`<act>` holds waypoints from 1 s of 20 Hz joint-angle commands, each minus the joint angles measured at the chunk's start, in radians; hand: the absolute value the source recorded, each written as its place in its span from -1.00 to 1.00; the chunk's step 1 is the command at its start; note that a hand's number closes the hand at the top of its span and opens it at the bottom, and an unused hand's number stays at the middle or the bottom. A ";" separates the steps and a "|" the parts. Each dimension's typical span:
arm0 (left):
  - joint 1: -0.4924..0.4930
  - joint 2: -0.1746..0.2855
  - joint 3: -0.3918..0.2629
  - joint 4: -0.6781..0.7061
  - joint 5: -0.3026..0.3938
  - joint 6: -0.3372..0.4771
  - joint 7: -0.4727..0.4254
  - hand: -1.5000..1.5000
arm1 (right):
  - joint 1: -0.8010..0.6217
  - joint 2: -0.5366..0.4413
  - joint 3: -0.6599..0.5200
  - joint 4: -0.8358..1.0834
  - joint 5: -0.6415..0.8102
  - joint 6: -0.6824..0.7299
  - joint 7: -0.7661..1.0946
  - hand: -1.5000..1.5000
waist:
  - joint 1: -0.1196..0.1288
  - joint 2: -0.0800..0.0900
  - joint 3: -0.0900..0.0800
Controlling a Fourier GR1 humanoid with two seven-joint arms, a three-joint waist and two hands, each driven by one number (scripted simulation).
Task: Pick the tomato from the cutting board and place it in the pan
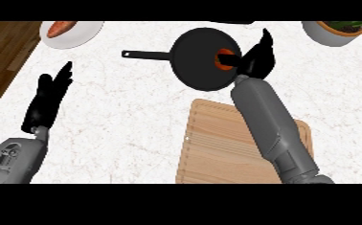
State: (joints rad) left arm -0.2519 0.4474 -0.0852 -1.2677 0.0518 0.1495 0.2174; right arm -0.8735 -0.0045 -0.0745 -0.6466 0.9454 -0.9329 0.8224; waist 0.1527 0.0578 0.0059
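right robot hand [256, 59] open beside tomato [223, 62] in pan [197, 51] | tomato axis: hidden | left robot hand [47, 100] open | white marbled desk [127, 118]

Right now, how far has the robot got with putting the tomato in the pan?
Done: the round red tomato is off the pale wooden cutting board. It lies in the black frying pan, with the black right hand open beside it. Left: draw the arm back. The black left hand rests open at the left.
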 commanded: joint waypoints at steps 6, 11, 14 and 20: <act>0.004 -0.033 -0.016 0.008 -0.018 0.023 0.003 0.00 | -0.061 0.004 -0.028 0.109 -0.033 -0.359 -0.087 -1.00 | -0.005 -0.010 -0.003; 0.024 0.004 0.023 0.022 -0.004 0.004 -0.014 0.00 | -0.063 0.004 -0.071 0.161 -0.073 -0.485 -0.101 -1.00 | -0.047 -0.027 -0.004; 0.035 0.003 0.032 0.019 -0.009 0.017 0.004 0.00 | -0.081 0.004 -0.039 0.195 -0.087 -0.540 -0.065 -1.00 | -0.078 -0.044 -0.005; 0.075 0.049 0.093 0.045 0.027 -0.020 -0.002 0.00 | 0.062 0.004 0.104 0.036 -0.100 -0.560 -0.008 -1.00 | -0.119 -0.070 -0.007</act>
State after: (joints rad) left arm -0.1984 0.4600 -0.0332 -1.2324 0.0533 0.1570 0.2173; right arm -0.8580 -0.0061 -0.0400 -0.5542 0.8464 -1.3704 0.7505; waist 0.0568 0.0036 0.0003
